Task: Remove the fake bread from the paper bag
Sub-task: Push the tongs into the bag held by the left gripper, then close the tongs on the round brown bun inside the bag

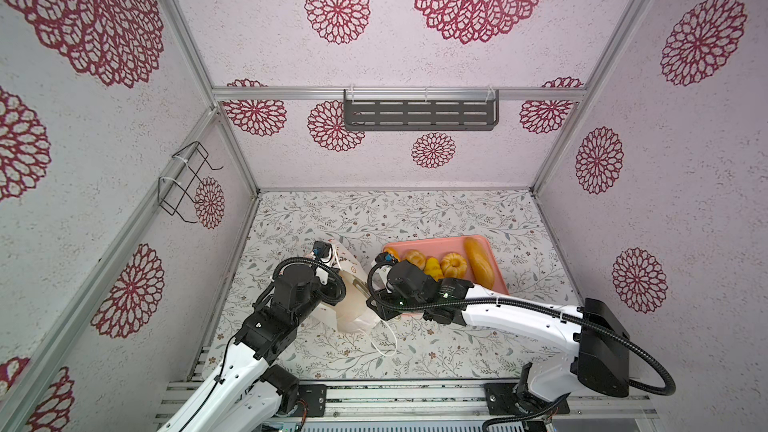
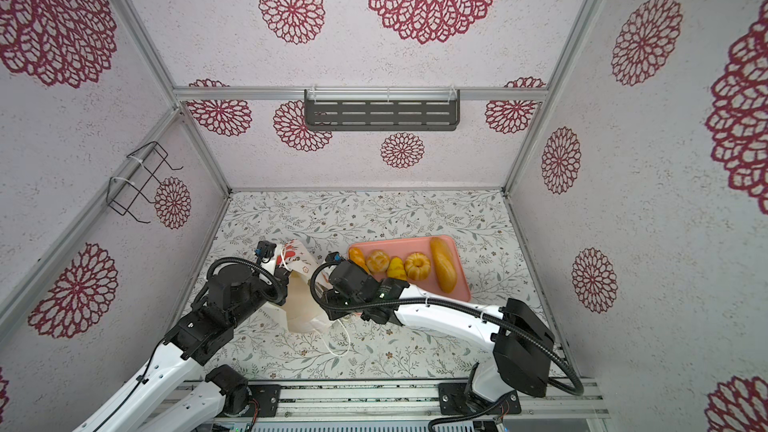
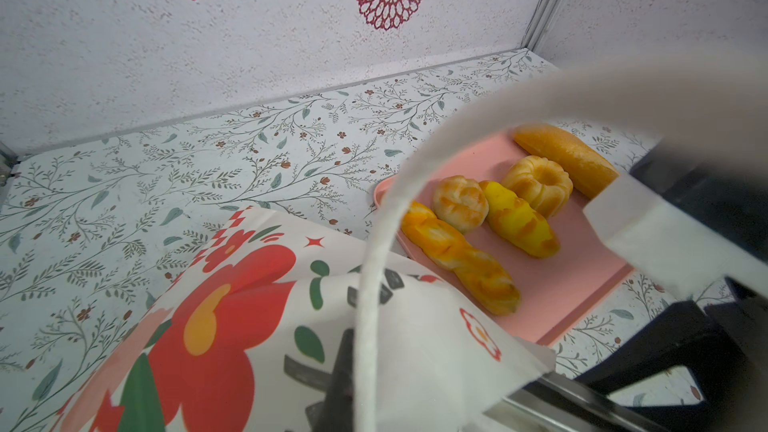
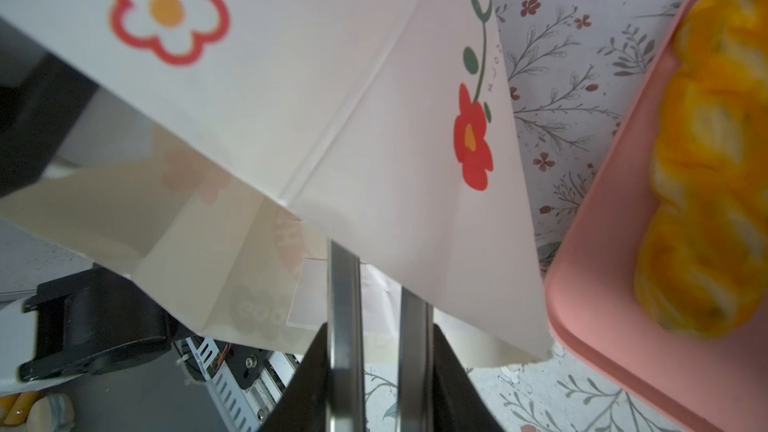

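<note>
Over a floral tabletop (image 1: 415,218), the left gripper (image 1: 332,272) clamps the top edge of the light, crease-prone paper bag (image 1: 353,317), likely its firmest hold; the right gripper (image 4: 379,276), fingers partly open and apparently empty, sits at its mouth.

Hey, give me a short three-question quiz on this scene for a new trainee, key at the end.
1. How many glossy golden toy breads lie on the flat pink rectangular tray?
2. True or false: the long smooth loaf lies at the tray end nearest the white flower-printed paper bag.
3. Which bread sits between the loaf and the yellow oblong roll? A croissant, B ring-shaped bun, C pretzel.
Key: 1 five; 2 false, farthest from the bag; 3 B.
</note>
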Action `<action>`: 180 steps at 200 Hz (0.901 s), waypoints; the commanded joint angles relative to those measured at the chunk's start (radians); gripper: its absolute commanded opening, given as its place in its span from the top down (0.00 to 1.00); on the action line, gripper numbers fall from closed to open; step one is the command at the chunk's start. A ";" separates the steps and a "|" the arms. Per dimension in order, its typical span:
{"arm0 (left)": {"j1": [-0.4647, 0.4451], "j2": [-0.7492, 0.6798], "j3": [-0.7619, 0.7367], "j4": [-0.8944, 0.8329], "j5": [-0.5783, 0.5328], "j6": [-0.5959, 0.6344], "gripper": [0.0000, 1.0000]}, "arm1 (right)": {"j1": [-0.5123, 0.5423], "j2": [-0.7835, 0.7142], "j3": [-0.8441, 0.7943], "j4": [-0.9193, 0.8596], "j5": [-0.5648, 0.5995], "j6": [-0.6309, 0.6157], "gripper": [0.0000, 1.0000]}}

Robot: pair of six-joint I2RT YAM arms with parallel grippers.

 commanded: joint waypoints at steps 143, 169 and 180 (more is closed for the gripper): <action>-0.016 0.035 0.012 0.032 0.039 -0.007 1.00 | -0.050 0.143 0.192 -0.171 0.088 -0.157 0.57; -0.017 0.035 0.011 0.032 0.040 -0.008 1.00 | -0.052 0.161 0.208 -0.178 0.116 -0.159 0.55; -0.020 0.035 0.013 0.031 0.040 -0.008 1.00 | -0.052 0.165 0.213 -0.177 0.125 -0.161 0.55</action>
